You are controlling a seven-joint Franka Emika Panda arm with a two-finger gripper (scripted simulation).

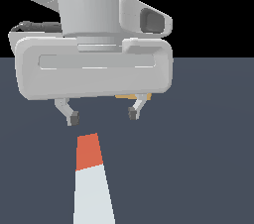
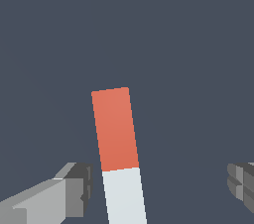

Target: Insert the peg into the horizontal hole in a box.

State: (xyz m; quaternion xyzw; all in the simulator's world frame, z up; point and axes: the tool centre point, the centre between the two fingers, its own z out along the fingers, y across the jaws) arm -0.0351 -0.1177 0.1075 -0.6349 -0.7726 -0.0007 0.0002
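Observation:
The peg (image 1: 92, 183) lies flat on the dark floor, pale white-grey with its orange-red end pointing away from the exterior camera toward the arm. My gripper (image 1: 102, 115) hangs above the floor just beyond that orange-red end, open and empty, fingers wide apart. In the wrist view the peg (image 2: 119, 153) runs between the two fingertips (image 2: 79, 188), nearer one of them, with the gripper (image 2: 161, 186) above it. Only a thin tan-orange sliver of the box (image 1: 130, 97) shows behind the gripper's body. The hole is hidden.
The grey-blue floor (image 1: 208, 158) stretches all round. The large white hand body (image 1: 94, 74) fills the upper middle of the exterior view and blocks what lies behind it.

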